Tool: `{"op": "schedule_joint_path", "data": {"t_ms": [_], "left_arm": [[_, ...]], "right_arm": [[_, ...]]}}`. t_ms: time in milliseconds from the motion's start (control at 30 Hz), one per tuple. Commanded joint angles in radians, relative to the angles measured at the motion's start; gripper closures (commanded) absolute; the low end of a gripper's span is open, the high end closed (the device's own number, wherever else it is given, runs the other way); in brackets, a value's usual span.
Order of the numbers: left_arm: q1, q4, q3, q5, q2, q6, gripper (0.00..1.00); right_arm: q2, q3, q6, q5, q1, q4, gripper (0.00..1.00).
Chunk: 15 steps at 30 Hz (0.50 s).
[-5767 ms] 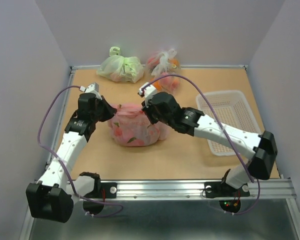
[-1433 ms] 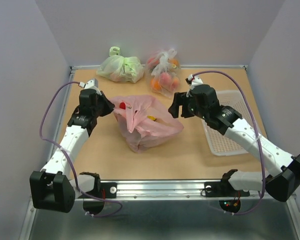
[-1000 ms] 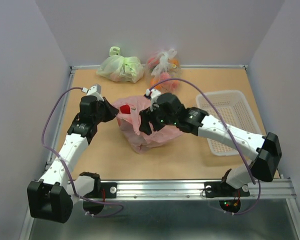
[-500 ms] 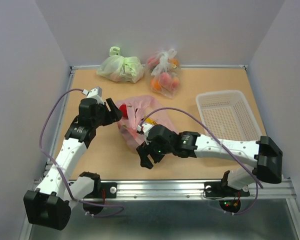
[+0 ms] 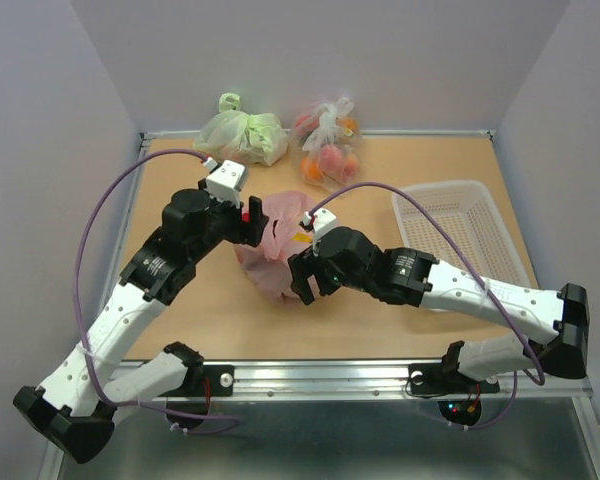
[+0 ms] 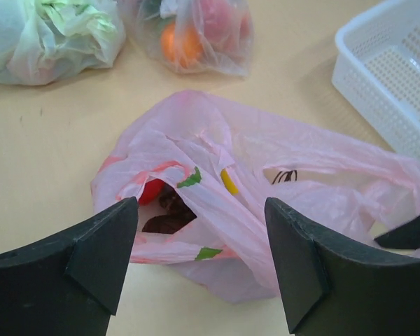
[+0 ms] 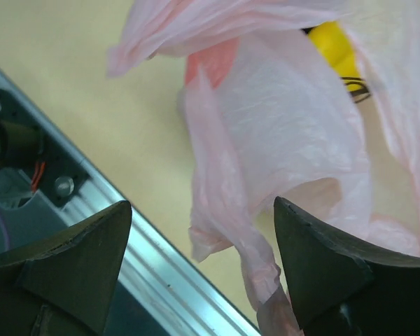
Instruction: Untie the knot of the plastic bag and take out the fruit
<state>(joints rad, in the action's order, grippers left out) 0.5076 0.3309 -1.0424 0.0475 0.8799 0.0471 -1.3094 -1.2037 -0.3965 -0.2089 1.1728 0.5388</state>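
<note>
My left gripper (image 6: 199,206) hangs at 10 o'clock of the plastic bag (image 5: 273,240), fingers apart, holding nothing. My right gripper (image 7: 201,204), at its 5 o'clock, is likewise spread and empty. Bag lies mid-table, mouth open, with red fruit (image 6: 150,190) and dark grapes (image 6: 169,210) inside.

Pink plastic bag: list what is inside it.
In the pink plastic bag show a red fruit, dark purple grapes and a yellow banana; folded plastic covers the rest.
</note>
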Motion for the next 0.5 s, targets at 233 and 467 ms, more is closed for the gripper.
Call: {"op": "schedule_joint_path", "data": {"t_ms": [233,467], "left_arm": [[0.204,0.048,-0.099,-0.158,0.178,-0.006,0.14],[0.262,0.154,-0.122,-0.340,0.294,0.083,0.12]], "right_arm": [[-0.065,-0.011,0.015,-0.037,-0.044,-0.043,0.14],[-0.057,0.044,0.007,-0.075,-0.045,-0.097,0.14]]}}
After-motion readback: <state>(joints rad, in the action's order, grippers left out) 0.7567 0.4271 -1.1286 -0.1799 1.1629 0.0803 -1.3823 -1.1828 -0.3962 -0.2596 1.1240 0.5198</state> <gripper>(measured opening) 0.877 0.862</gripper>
